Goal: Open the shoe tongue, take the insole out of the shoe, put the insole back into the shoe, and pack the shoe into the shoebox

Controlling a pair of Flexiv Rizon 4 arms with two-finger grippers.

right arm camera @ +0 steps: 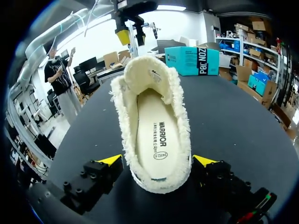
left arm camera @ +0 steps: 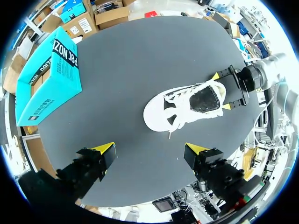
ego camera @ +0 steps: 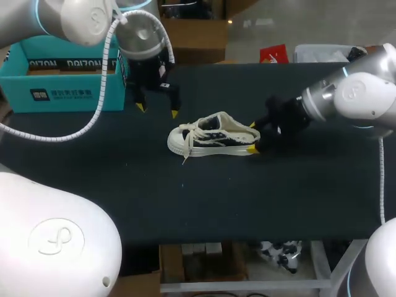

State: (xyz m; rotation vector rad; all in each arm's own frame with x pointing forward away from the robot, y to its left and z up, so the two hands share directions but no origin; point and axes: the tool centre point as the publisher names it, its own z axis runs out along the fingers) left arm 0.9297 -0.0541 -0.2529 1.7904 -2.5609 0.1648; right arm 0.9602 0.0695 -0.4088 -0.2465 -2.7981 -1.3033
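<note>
A white fleece-lined sneaker (ego camera: pixel 213 136) lies on the black table, toe toward my left. Its tongue (right arm camera: pixel 142 74) stands up, and the white insole (right arm camera: pixel 156 133) lies flat inside. My right gripper (ego camera: pixel 252 137) is open at the heel, one yellow-tipped finger on each side of it, and neither finger clearly presses the shoe. My left gripper (ego camera: pixel 158 110) hangs open above the table, behind the toe, holding nothing. In the left wrist view the shoe (left arm camera: pixel 184 105) lies ahead of that gripper (left arm camera: pixel 152 148). The teal shoebox (ego camera: pixel 68 74) stands open at the back left.
The black table (ego camera: pixel 185 198) has bare room in front of the shoe and to its right. A white coiled cable (ego camera: pixel 102 93) hangs from my left arm, in front of the shoebox. The table's front edge runs along the near side.
</note>
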